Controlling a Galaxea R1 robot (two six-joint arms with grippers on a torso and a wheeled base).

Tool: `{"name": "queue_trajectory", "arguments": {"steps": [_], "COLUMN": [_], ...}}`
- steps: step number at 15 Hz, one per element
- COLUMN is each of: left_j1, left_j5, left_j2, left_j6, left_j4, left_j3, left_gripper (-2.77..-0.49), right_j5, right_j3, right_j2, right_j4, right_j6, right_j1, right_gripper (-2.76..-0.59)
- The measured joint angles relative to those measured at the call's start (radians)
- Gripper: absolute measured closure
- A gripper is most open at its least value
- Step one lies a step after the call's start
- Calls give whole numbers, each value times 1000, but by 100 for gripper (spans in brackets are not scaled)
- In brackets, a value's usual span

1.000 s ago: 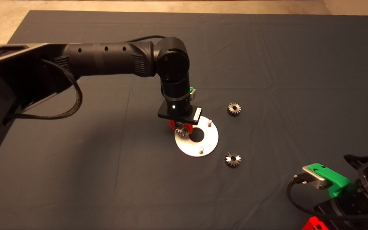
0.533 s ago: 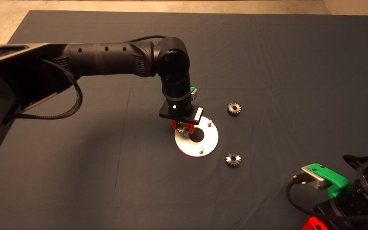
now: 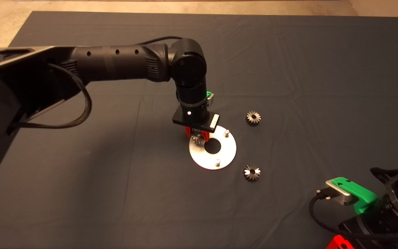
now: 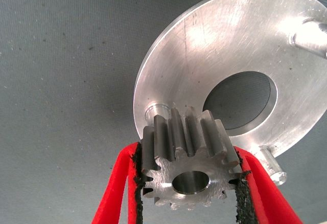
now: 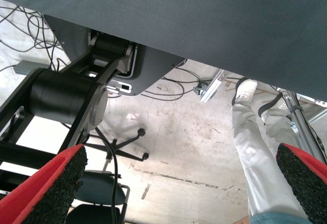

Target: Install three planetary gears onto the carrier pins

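My left gripper (image 3: 196, 137) is shut on a planetary gear (image 4: 189, 165), dark grey and toothed with a centre hole, and holds it just above the near-left edge of the round silver plate (image 3: 228, 154). In the left wrist view the gear hangs close over one carrier pin (image 4: 157, 109); the plate (image 4: 214, 50) and two more pins (image 4: 271, 161) (image 4: 311, 35) show beyond. In the head view two bare pins (image 3: 226, 132) (image 3: 217, 161) stand on the plate. Two more gears (image 3: 253, 118) (image 3: 251, 172) lie on the mat to the plate's right. My right gripper (image 3: 340, 242) is parked at the lower right, open.
The dark mat (image 3: 81, 180) spreads around the plate. The right wrist view looks past the mat's edge at the floor, with cables, a black stand (image 5: 66, 98), a chair and a person's leg (image 5: 253, 147).
My left gripper with the gear has shifted slightly up the picture and right over the plate's left edge. The loose gears and the right arm have not moved.
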Motion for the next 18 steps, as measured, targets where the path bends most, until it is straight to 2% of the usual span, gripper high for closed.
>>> {"name": "queue_trajectory", "arguments": {"steps": [4, 6, 9, 16, 18], "left_j1": [0, 0, 0, 0, 3], "left_j5": [1, 20, 61, 64, 72], "left_j2": [3, 4, 4, 9, 22], "left_j6": [0, 0, 0, 0, -1], "left_j4": [3, 5, 7, 7, 9], "left_j3": [-2, -2, -8, -10, -16], "left_gripper": [-82, -82, -82, -82, -82], "right_j5": [0, 0, 0, 0, 0], "right_j3": [0, 0, 0, 0, 0], "right_j2": [0, 0, 0, 1, 2], "right_j4": [0, 0, 0, 0, 0], "right_j6": [0, 0, 0, 0, 0], "right_j1": [0, 0, 0, 0, 0], "right_gripper": [-276, -276, -276, -276, -276]}}
